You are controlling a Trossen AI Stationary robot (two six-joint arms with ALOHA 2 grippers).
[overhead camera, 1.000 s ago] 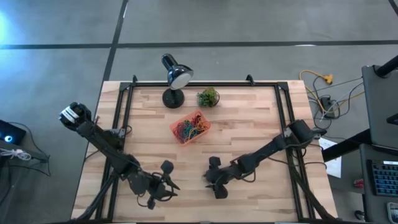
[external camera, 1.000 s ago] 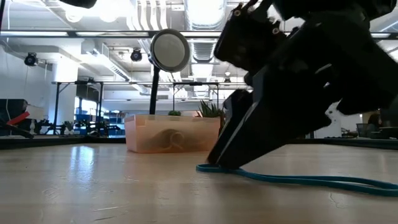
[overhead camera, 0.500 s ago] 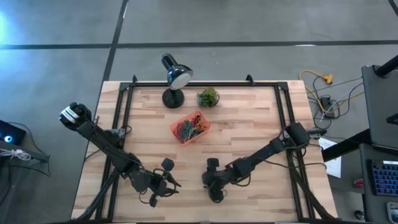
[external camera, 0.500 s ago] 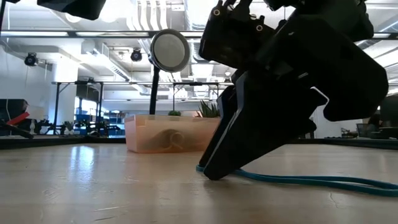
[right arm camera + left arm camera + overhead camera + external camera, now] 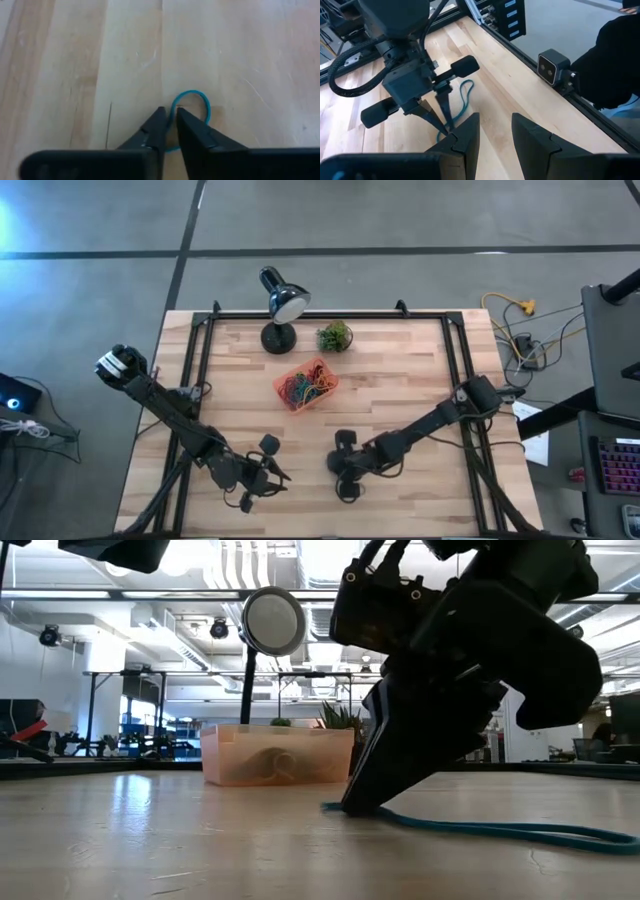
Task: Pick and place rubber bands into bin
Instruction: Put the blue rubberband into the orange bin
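Now the right gripper, about half open a moment ago, is pinching the teal band on the table, ready for lifting to the bin; the left gripper is waiting half open.

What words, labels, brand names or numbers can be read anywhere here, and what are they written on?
None can be read in any view.
The bin, the desk lamp and the small camera at the table's edge show no lettering.
The dark cabinet drawers in the left wrist view carry pale tags, too small to read.
The papers beside the table are too small to read.
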